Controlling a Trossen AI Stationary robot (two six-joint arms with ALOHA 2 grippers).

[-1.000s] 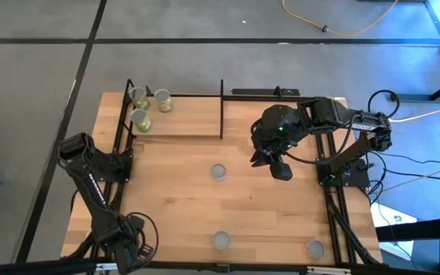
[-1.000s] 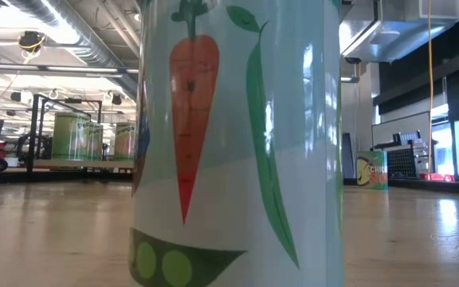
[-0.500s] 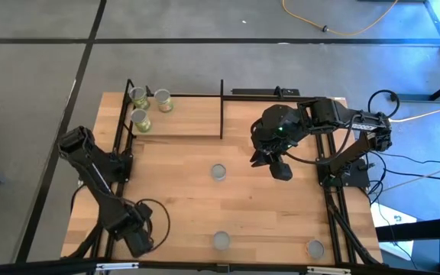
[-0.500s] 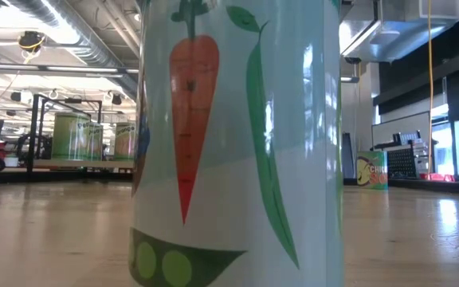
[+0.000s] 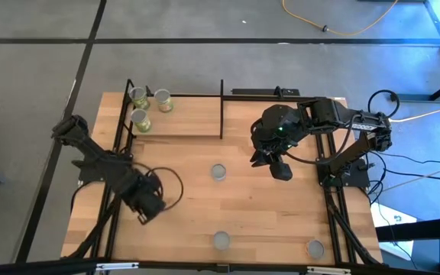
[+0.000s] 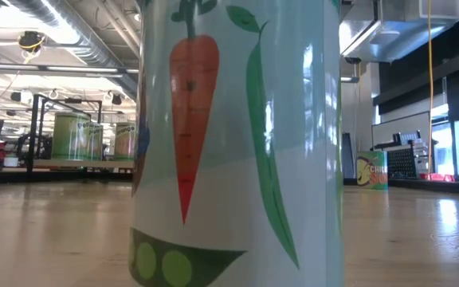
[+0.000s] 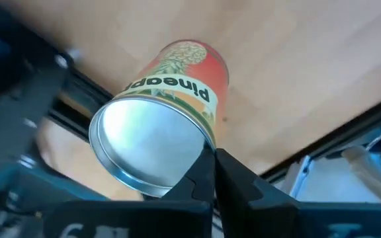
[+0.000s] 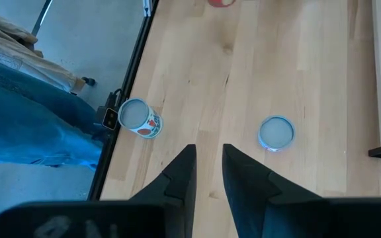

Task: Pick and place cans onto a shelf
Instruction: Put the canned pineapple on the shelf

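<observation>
Here left gripper clamps pineapple can; right gripper slightly apart, empty, near centre can.

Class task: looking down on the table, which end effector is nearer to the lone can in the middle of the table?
Right. The right end effector hangs just beside the can, while the left end effector sits farther away, toward the table's left-front part.

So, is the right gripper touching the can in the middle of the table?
Apart. The right wrist view shows bare wood between the right gripper and the can.
</observation>
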